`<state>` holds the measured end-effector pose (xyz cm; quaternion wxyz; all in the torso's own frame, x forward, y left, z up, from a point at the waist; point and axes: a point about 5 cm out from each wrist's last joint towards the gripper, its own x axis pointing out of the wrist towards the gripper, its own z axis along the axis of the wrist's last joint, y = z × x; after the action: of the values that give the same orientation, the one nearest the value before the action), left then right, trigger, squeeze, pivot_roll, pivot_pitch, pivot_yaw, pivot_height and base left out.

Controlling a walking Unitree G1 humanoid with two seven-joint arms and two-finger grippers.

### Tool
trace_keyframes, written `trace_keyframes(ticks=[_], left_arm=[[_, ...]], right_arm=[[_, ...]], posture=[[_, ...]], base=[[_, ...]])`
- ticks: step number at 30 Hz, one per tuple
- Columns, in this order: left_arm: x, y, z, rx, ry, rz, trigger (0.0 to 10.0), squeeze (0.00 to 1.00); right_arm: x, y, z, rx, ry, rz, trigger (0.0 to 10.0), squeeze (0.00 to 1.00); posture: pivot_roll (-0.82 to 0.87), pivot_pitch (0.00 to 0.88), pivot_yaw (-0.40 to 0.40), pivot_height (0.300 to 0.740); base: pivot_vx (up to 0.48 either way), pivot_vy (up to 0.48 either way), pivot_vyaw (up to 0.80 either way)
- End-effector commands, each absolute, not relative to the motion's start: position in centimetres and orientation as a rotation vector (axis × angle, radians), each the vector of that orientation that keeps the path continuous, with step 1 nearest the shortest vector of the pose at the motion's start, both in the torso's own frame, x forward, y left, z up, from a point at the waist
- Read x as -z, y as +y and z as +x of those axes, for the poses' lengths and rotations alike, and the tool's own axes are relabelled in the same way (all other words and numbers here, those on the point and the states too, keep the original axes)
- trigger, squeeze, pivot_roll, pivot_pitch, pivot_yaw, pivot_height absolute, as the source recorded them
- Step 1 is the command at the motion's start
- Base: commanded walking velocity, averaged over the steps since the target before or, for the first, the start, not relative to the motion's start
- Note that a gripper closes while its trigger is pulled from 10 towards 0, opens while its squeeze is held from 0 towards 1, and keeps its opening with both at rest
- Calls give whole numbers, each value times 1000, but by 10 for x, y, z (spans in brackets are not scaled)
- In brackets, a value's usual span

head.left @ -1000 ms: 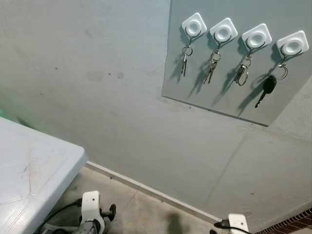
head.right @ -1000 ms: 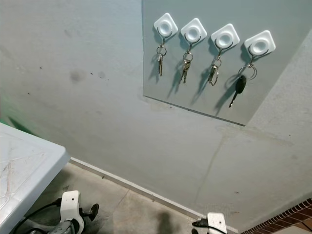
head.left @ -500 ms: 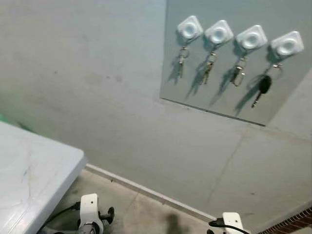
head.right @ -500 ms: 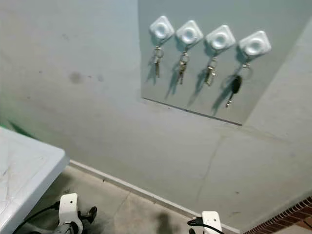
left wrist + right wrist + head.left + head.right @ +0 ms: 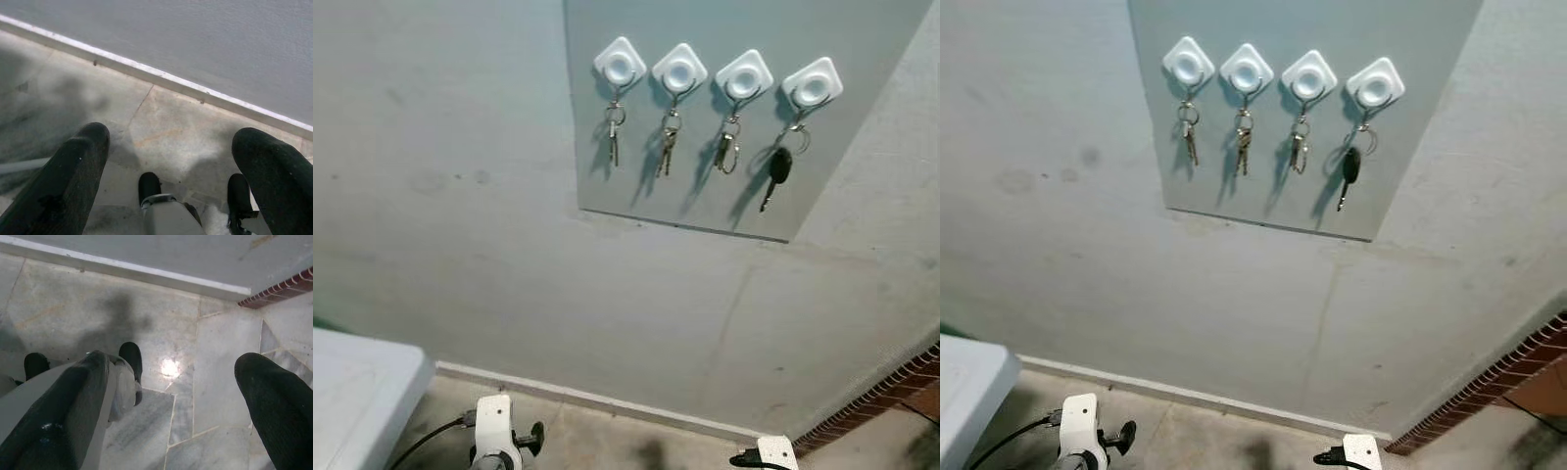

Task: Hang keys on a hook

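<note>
Hanging keys (image 5: 667, 154) on four hooks (image 5: 678, 68)

The robot's left arm (image 5: 494, 431) ends in a white, rounded block with a small dark dot on it. A black cable (image 5: 429, 439) plugs into its side, and a black knob sticks out the other side. The right arm (image 5: 771, 452) has a white block too, with a black plug. Each claw, left claw (image 5: 171, 161) and right claw (image 5: 171, 396), has two fat, rounded black fingers (image 5: 73, 181), a bit scuffed.
</note>
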<state>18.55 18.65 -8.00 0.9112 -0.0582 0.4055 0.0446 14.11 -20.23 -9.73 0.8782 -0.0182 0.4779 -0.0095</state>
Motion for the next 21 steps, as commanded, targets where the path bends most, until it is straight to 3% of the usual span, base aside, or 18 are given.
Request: trace_keyframes(ticks=[1, 21], left_arm=[[81, 187, 184, -90, 848, -117, 10000, 0], [78, 188, 189, -37, 839, -82, 10000, 0]], right_arm=[[97, -203, 142, 28, 997, -40, 10000, 0], [97, -199, 143, 11, 996, -45, 10000, 0]], posture=[[-46, 0, 29, 732], [-54, 0, 52, 732]], base=[[0, 0, -756], [0, 0, -754]])
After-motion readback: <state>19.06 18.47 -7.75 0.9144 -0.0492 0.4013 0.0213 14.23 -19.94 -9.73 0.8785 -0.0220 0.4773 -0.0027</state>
